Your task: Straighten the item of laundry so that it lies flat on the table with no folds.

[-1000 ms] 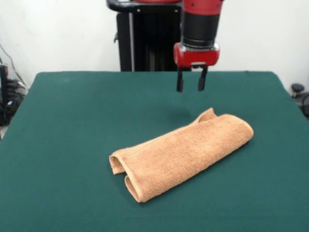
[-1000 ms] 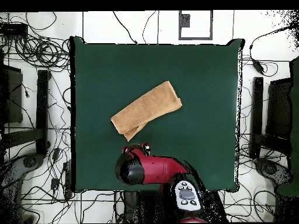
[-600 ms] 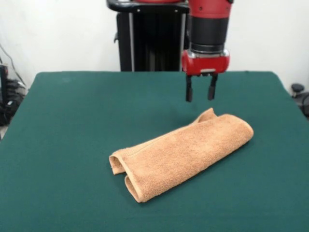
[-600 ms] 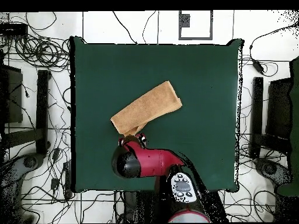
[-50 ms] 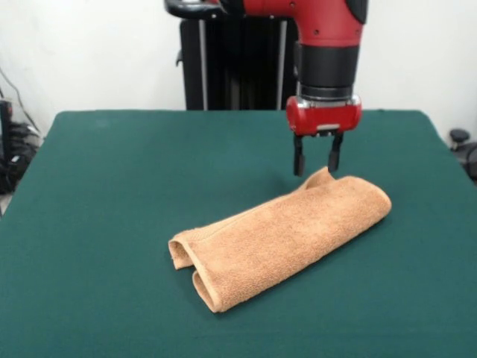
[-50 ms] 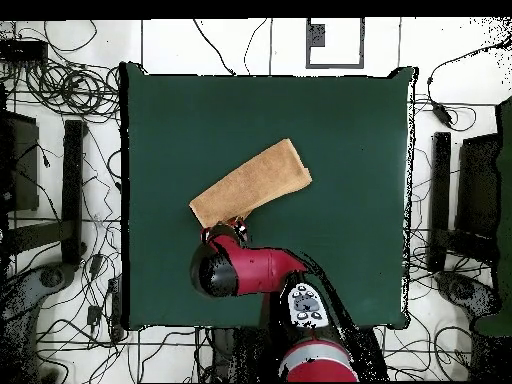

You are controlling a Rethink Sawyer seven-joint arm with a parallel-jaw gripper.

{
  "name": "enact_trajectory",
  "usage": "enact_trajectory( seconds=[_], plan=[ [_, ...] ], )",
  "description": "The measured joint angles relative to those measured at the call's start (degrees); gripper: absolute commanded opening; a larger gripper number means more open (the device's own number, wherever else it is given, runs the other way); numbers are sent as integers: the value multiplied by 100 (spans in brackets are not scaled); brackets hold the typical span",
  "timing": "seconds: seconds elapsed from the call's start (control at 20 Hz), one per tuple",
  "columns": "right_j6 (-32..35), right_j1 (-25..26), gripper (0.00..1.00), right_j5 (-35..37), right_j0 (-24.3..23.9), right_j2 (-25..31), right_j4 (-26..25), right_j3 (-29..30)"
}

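The item of laundry (image 5: 287, 235) is an orange-tan towel folded into a long loose roll, lying slantwise on the dark green table (image 5: 112, 194). One corner sticks up at its far right end. My gripper (image 5: 317, 164) hangs open just above that raised corner, one finger on each side, nothing held. In the overhead view the towel (image 6: 255, 182) lies left of the table's (image 6: 350, 120) middle, and the gripper (image 6: 228, 227) sits at the towel's lower left end, mostly hidden under the red arm.
Bare green cloth (image 5: 104, 164) surrounds the towel on all sides. Cables (image 6: 70, 90) and dark stands (image 6: 72, 190) lie on the floor past the table's edges in the overhead view.
The gripper has moved right and down in the front view, from well above the table to just over the towel's raised corner. It stayed open. The towel has not moved.
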Motion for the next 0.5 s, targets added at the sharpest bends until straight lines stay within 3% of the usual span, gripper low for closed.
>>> enact_trajectory(
  seconds=[0.5],
  plan=[
    [0, 339, 100, -223, -73, 1, -171, -11]
  ],
)
